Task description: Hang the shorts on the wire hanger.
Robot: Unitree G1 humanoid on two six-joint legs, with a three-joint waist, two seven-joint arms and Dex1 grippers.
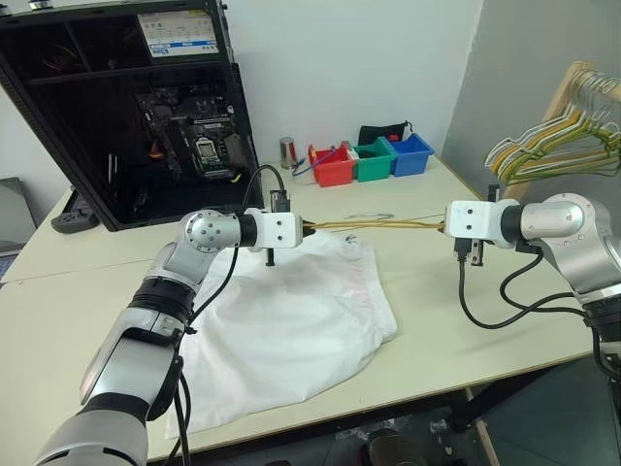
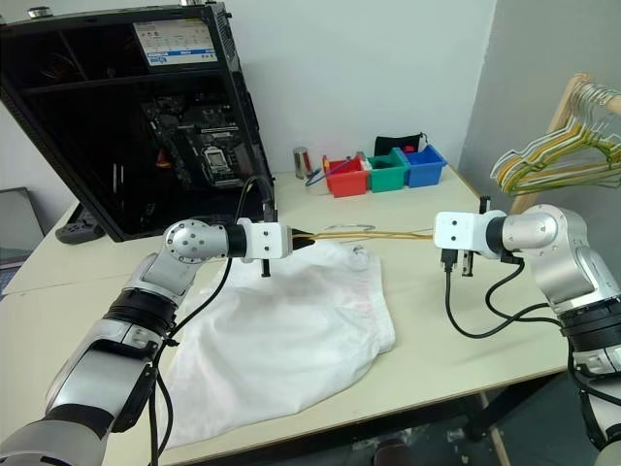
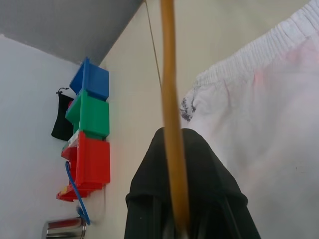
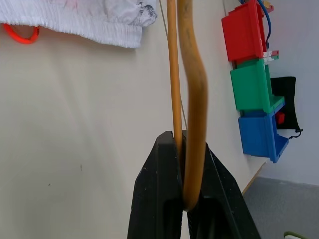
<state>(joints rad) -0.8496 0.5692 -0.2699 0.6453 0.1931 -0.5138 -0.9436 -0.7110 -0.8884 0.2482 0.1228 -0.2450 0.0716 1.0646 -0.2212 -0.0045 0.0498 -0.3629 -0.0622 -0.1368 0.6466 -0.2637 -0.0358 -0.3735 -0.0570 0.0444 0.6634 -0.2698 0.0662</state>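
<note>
Clamping opposite ends of the thin golden-tan wire hanger [image 1: 378, 225], the left gripper [image 1: 309, 227] and right gripper [image 1: 444, 226] hold it above the unthreaded white thin-fabric shorts [image 1: 291, 330].

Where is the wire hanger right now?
In the head views the wire hanger is held level above the table, spanning between the left gripper and the right gripper, just beyond the waistband of the shorts.

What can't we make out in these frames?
- Wire hanger hook: only a thin pale loop in the eye views; cut off by the frame edge in both wrist views.
- Shorts far legs: head views, partly hidden behind the left arm.
- Label print on the shorts: left wrist view, too small.
</note>
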